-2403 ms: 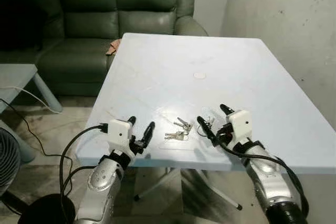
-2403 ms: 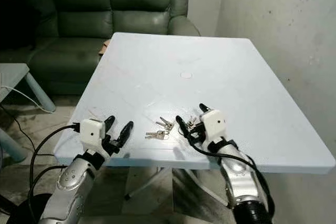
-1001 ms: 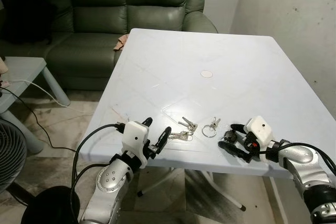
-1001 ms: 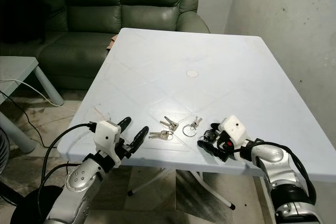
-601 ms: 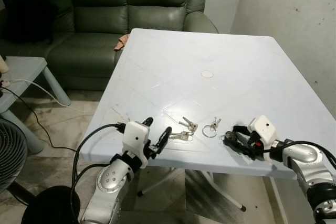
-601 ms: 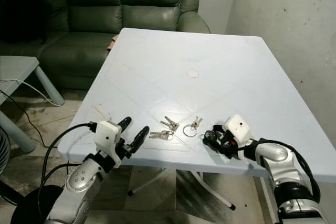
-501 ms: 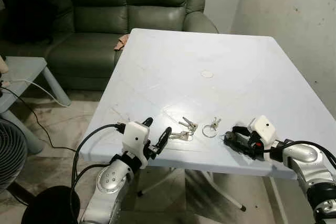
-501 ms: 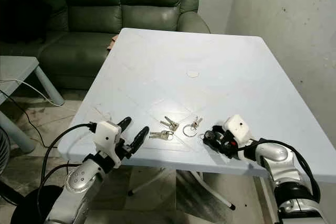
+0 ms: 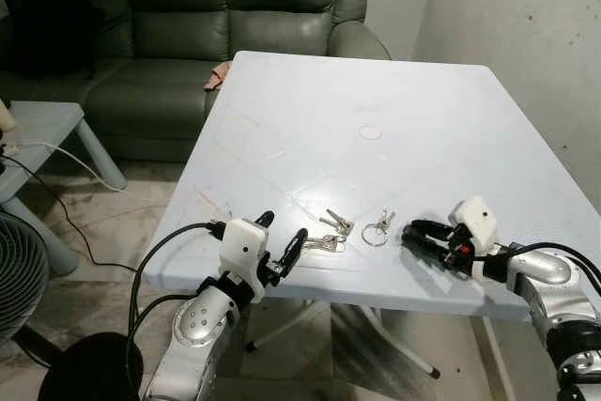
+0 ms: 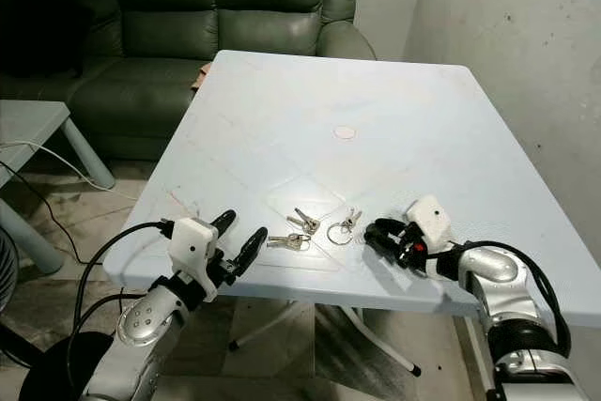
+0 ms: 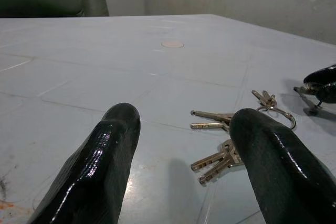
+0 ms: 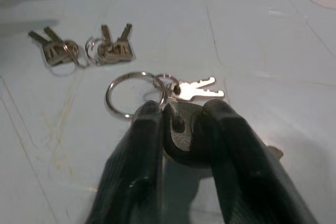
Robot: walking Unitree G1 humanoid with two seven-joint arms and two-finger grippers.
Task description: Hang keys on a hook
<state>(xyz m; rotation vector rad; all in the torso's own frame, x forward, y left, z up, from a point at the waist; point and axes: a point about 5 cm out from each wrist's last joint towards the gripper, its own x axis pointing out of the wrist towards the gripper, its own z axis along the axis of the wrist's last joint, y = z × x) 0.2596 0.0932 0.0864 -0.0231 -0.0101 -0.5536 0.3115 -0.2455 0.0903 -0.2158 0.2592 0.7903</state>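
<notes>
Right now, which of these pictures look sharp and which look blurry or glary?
Left eye view: sharp overall, the sofa dark, soft glare on the table. Left wrist view: its tool's fingers blurred up close, the keys clearer. Right wrist view: the tool and black fob soft, the key ring fairly crisp.

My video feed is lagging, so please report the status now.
Right gripper shut on black key fob by the key ring. Left gripper open, near table edge. Three key bunches lie between. No hook visible.
</notes>
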